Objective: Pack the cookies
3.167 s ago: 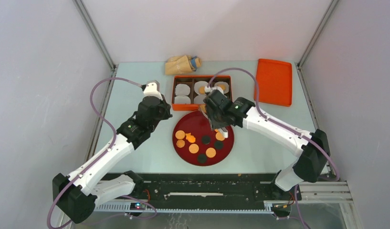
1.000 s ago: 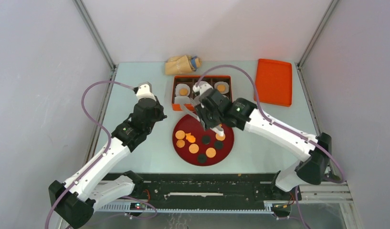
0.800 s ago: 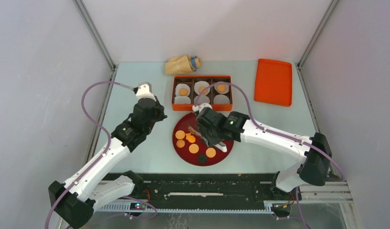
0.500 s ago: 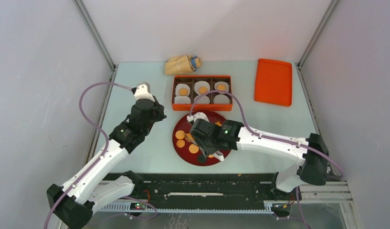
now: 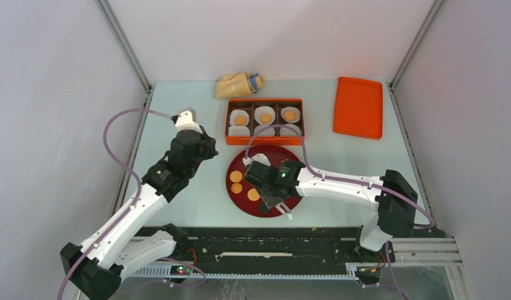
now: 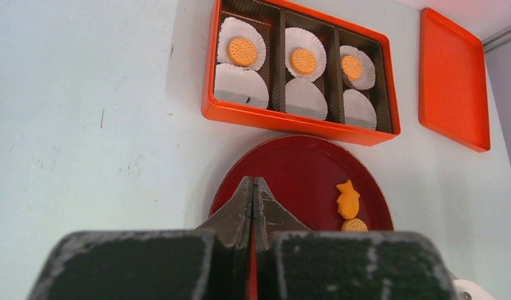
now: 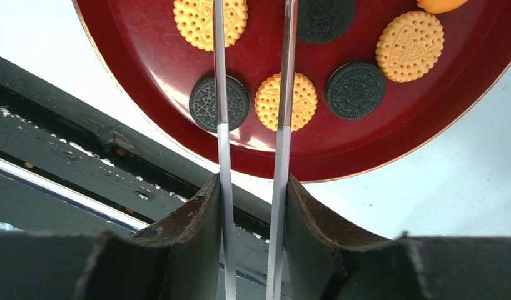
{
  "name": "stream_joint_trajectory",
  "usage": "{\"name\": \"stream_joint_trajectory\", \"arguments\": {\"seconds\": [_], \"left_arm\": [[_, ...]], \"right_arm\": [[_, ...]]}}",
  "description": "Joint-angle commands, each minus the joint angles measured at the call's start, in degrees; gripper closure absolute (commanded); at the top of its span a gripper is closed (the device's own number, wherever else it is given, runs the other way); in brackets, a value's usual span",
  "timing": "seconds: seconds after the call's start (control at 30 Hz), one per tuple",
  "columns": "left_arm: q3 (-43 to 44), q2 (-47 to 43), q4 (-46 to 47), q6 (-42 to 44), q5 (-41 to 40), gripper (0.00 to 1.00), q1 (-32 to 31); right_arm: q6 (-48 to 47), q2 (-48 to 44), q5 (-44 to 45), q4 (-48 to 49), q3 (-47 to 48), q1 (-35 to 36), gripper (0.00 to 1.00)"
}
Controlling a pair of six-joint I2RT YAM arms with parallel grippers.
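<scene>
Three round tan cookies (image 6: 302, 60) are already packed. Each lies on a white paper liner (image 6: 306, 98) in the far row of the orange box (image 6: 290, 122), and the near row shows three more liners. The other cookies lie on the red plate (image 7: 340, 144), which sits at 6 o'clock of the box and just beside it.

In the right wrist view we see three tan rounds and three dark cookies (image 7: 354, 89) spread over the near half of the plate. The edge of a brighter orange piece shows at the top right. In the left wrist view we see a fish-shaped orange cookie (image 6: 348, 199) with a tan round at 6 o'clock of it.

The right gripper (image 7: 252, 25) hangs over the near part of the plate with its thin fingers (image 7: 219, 156) parallel and apart, gripping nothing. In that view one finger crosses a dark cookie and the other crosses a tan one. We cannot tell whether the tips touch the plate.

The left gripper (image 6: 252, 187) has its jaws pressed together around nothing. It is over the table (image 6: 84, 94) at about 9 o'clock of the plate.

An orange tray (image 5: 358, 106) lies at 3 o'clock of the box, well apart from it. A tan bag (image 5: 239, 84) lies at 11 o'clock of the box.
</scene>
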Motion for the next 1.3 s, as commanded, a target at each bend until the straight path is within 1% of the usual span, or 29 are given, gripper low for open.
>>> {"name": "stream_joint_trajectory", "arguments": {"seconds": [0.0,0.13,0.23,0.43,0.67,0.8,0.9,1.0,1.27], "left_arm": [[0.1,-0.7,0.6,0.0,-0.2,0.99,0.2],[0.6,-0.2,0.6,0.0,0.1,0.99,0.3],[1.1,0.1,0.7,0.0,0.1,0.99,0.2],[1.9,1.6,1.2,0.3,0.2,0.99,0.2],[2.0,2.8,1.3,0.5,0.3,0.99,0.2],[2.0,3.5,1.4,0.9,-0.2,0.99,0.2],[2.3,4.1,1.4,1.2,-0.4,0.99,0.2],[2.2,4.4,1.4,1.5,-0.6,0.99,0.3],[2.4,5.5,1.5,1.6,-0.8,0.99,0.2]], "right_arm": [[-0.5,-3.8,-1.8,3.2,0.8,-1.1,0.66],[-0.6,-5.9,-2.7,3.0,1.2,-2.5,0.76],[-2.0,-7.3,-1.7,2.6,2.9,-4.0,0.78],[-5.6,-6.4,-0.8,2.1,9.6,-11.8,0.78],[-9.5,-0.8,0.2,4.3,16.1,-18.8,0.78],[-10.8,3.3,-1.9,6.0,18.5,-22.6,0.78],[-11.5,6.2,-2.6,7.0,19.7,-23.7,0.78],[-12.0,8.4,-1.5,7.2,20.3,-24.5,0.78],[-12.2,8.7,-1.4,7.5,19.6,-25.4,0.78]]}}
